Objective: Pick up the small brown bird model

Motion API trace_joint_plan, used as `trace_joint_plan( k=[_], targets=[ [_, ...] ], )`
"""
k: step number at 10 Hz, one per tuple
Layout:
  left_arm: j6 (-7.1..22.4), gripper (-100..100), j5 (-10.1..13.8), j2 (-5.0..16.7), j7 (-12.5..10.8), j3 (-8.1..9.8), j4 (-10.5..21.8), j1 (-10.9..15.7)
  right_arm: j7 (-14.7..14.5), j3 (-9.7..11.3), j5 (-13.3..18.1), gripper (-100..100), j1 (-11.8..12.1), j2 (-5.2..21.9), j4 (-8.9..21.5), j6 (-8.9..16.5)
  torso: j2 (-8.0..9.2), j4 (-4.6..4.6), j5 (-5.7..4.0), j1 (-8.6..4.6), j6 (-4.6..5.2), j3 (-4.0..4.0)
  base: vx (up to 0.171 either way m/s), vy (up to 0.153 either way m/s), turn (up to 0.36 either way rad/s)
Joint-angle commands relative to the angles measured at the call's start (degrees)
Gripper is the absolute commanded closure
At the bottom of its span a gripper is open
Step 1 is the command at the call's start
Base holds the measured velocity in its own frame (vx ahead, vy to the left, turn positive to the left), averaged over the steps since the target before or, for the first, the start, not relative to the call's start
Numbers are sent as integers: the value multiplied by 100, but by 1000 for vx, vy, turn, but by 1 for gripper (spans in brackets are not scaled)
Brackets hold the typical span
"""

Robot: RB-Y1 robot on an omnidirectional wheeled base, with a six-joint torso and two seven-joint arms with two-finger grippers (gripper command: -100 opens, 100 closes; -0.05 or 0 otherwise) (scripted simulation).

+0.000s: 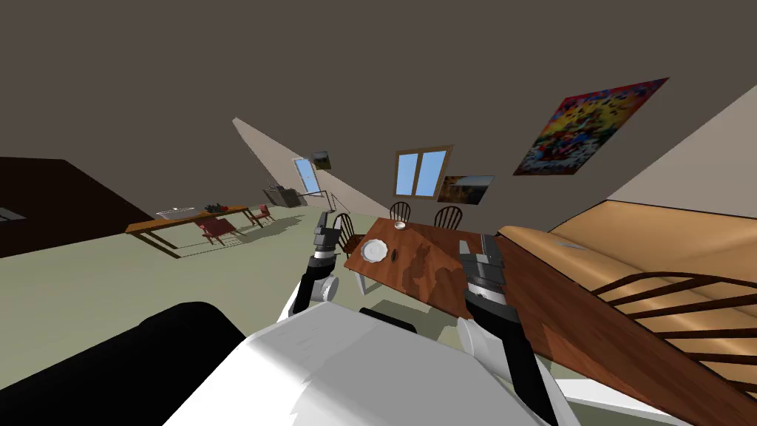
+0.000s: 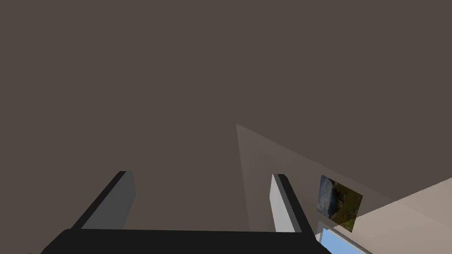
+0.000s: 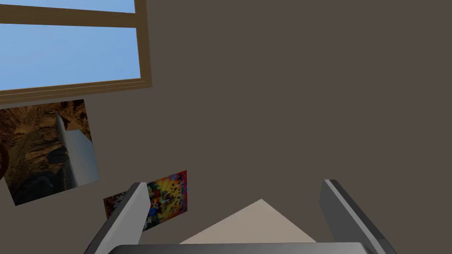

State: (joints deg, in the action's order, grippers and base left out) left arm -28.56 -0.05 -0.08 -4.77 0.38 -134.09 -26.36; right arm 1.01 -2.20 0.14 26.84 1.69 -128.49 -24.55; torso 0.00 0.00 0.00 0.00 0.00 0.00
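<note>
A long brown wooden table (image 1: 429, 260) runs slantwise across the head view, from the lower right corner up toward the far wall. A dark spindle-backed chair (image 1: 665, 310) stands against its side on my right, and three more dark chairs gather round the far end: two behind it (image 1: 400, 209) (image 1: 448, 216) and one at the corner on my left (image 1: 346, 231). Well apart, across the pale green floor (image 1: 89, 288) to my left, stands a second long table (image 1: 185, 220) with red chairs (image 1: 218, 229) beside it.

Both forearms rise above my chest. The right gripper (image 1: 477, 241) shows against the table's near side, and in the right wrist view its fingers (image 3: 137, 207) stand wide apart with nothing between them. The left gripper (image 1: 325, 218) is held up off the table's left corner, just in front of the corner chair; in the left wrist view its fingers (image 2: 282, 200) are likewise spread and empty.

On the far half of the table lies a white plate (image 1: 374, 250), near the left edge. A small pale bowl (image 1: 400, 225) sits at the far end, apart from the plate. Just beside the plate, on the side toward the right gripper, lies a small dark shape (image 1: 395, 255). It is the only thing there of the bird model's kind, but too small to make out as a bird. It rests on the table top, apart from both grippers.
</note>
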Motion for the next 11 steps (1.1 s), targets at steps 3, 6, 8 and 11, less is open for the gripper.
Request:
trace_joint_plan(
  k=[3,6,8,11],
  targets=[
    [0,0,0,0,0,-1,0,1,-122,46,-210,-100,-278,521,153,260,10,2,4,18,-3,6,-33,47,215],
    [0,0,0,0,0,-1,0,1,-323,76,-435,-100,-632,940,424,649,12,3,4,16,-3,7,-34,42,263],
    [0,0,0,0,0,-1,0,1,-519,82,-590,-100,-922,1226,701,985,11,3,3,10,-4,6,-38,29,297],
    [0,0,0,0,0,0,0,0,-761,76,-746,-100,-1239,1510,1068,1354,6,1,1,4,-1,3,-18,21,195]
  ],
)
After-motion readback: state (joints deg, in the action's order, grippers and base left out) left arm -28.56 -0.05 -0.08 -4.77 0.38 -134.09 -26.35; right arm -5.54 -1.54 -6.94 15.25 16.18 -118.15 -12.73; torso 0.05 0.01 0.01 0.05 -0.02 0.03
